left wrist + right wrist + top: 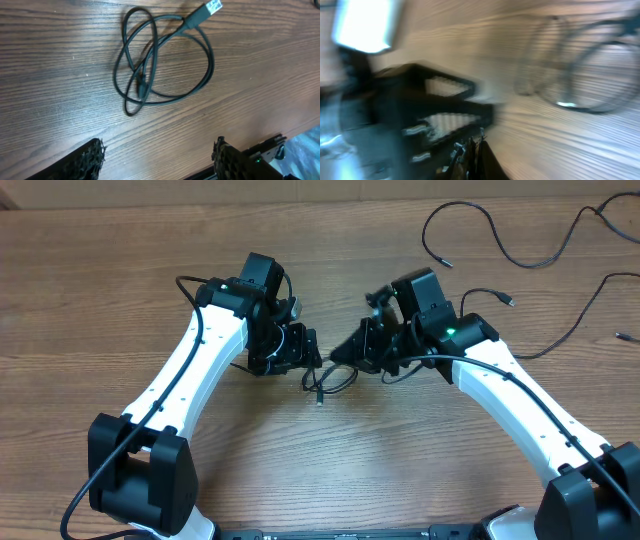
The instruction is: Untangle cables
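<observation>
A small coil of thin black cable (330,380) lies on the wooden table between my two grippers. In the left wrist view the coil (160,65) is loose loops lying ahead of the fingers, with a silver-tipped plug (212,7) at its far end. My left gripper (308,352) (160,162) is open just short of the coil, and only bare wood shows between its fingers. The right gripper (342,352) (476,147) is shut with nothing visible in it, close to the left one. The right wrist view is blurred, with the coil (580,70) faint at its upper right.
More loose black cables lie at the table's back right: one looping cord (470,225), a long curved one (585,310) and a short end (625,337). The blurred left gripper body (435,110) fills the left of the right wrist view.
</observation>
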Controlling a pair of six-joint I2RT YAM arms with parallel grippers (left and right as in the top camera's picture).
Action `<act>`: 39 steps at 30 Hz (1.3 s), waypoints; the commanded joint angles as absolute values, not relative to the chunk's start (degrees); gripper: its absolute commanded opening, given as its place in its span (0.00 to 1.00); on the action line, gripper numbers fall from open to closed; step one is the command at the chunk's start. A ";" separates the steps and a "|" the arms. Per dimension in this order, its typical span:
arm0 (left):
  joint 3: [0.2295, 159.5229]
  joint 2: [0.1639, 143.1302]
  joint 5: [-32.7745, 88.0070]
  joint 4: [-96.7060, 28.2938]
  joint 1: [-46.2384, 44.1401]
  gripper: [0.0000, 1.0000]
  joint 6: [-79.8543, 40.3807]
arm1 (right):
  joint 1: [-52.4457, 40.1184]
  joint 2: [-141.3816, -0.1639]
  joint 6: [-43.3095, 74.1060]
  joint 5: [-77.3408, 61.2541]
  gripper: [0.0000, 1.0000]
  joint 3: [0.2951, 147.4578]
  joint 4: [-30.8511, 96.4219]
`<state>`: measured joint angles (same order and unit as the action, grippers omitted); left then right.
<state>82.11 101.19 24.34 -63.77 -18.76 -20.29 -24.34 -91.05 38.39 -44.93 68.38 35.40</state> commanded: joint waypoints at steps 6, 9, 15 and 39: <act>81.76 100.40 23.88 -65.58 -19.64 0.72 -16.27 | -24.25 -90.96 37.95 -45.47 0.04 68.58 35.70; 81.76 100.40 23.59 -65.52 -19.64 0.72 -16.34 | -24.25 -90.96 39.00 -38.98 0.22 68.58 38.61; 81.76 100.40 18.22 -65.23 -19.64 0.73 -23.57 | -24.38 -90.96 39.00 -23.00 0.81 68.58 46.70; 81.71 110.83 11.38 -58.41 -27.51 0.59 -30.87 | -24.38 -91.00 38.94 -19.94 0.98 68.58 49.65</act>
<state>82.00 109.21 13.02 -58.52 -27.40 -29.89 -24.40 -91.05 39.00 -20.58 68.25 49.60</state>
